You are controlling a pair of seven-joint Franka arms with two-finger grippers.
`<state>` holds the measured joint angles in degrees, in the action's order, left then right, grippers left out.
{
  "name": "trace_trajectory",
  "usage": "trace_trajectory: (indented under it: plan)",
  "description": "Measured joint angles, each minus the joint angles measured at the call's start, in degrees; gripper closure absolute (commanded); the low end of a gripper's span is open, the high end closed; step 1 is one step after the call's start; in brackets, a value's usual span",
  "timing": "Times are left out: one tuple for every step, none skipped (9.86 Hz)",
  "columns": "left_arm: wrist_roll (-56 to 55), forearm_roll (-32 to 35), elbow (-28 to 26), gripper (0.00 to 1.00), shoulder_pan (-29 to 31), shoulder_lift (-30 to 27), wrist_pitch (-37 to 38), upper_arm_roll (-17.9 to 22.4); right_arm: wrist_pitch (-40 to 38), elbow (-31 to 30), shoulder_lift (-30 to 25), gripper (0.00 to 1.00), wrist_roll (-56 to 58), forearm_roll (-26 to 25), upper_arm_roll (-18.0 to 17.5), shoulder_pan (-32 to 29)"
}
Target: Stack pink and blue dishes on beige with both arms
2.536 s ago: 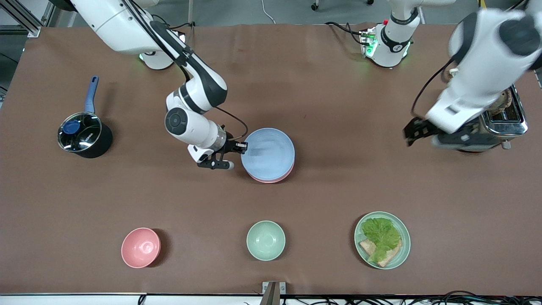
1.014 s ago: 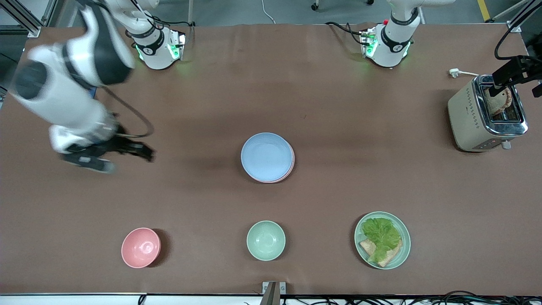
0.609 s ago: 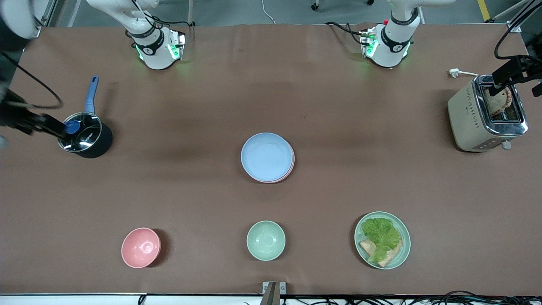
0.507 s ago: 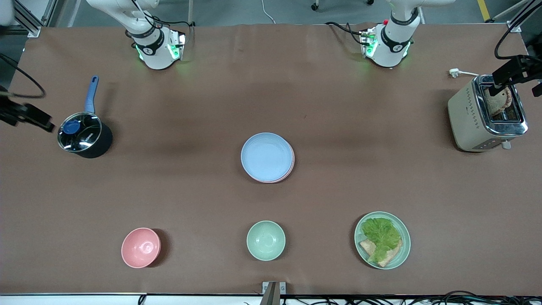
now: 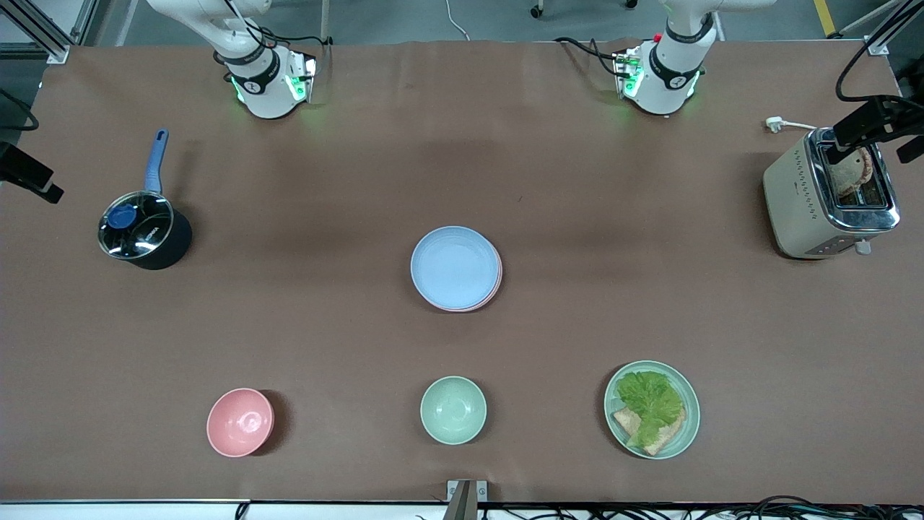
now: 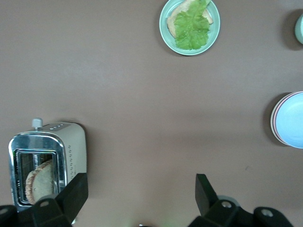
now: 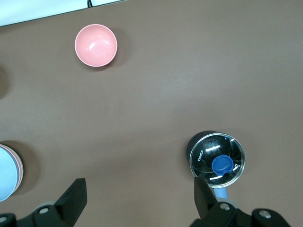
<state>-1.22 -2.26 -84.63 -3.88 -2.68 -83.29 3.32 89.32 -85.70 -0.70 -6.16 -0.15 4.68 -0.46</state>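
Table [image 5: 577,217], brown, takes up most of the front view. Landmark = plate stack at its middle.

Toaster [image 5: 830,195] sits well apart from the stack, twd the left arm's end, bread in one slot. Left gripper [image 5: 873,126] hangs over it; wrist view shows the fingers [image 6: 204,191] spread wide, nothing btwn them. Left arm waits.

Pot [image 5: 144,231] w/ glass lid + blue handle, well apart from the stack twd the right arm's end. Right gripper [image 5: 29,177] is up at the table edge past the pot, fingers [image 7: 75,196] apart, empty too. Right arm also waits.

Stack: blue plate [image 5: 455,266] on top, pink plate [image 5: 497,287] under it, only a thin rim showing. Green plate [image 5: 686,419] w/ lettuce + bread is nearer the camera than the stack, twd the left arm's end. Green bowl [image 5: 453,409] nearer the camera than the stack, pink bowl [image 5: 240,422] beside that twd the right arm's end.

Risks, my guess: blue sits a bit off-centre on pink, so a knock could slide it. Both arms are clear, so low odds. Task looks done or nearly so.

Hard to tell: the beige plate shows only as a pale rim under pink. Both grippers are cut by the front view's edges. Wrist views crop the stack
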Motion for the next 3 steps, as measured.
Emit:
trace_trajectory:
  plan:
    - [0.0,-0.03,-0.1,0.0,0.0,0.0,0.0,0.0,-0.29,0.0,0.03,0.0,0.0,0.0,0.0,0.02]
    - [0.0,-0.03,-0.16,0.0,0.0,0.0,0.0,0.0,-0.46,0.0,0.04,0.0,0.01,0.0,0.02,0.02]
    - [0.0,-0.03,-0.19,0.0,0.0,0.0,0.0,0.0,-0.53,0.0,0.04,0.0,0.01,0.0,0.03,0.02]
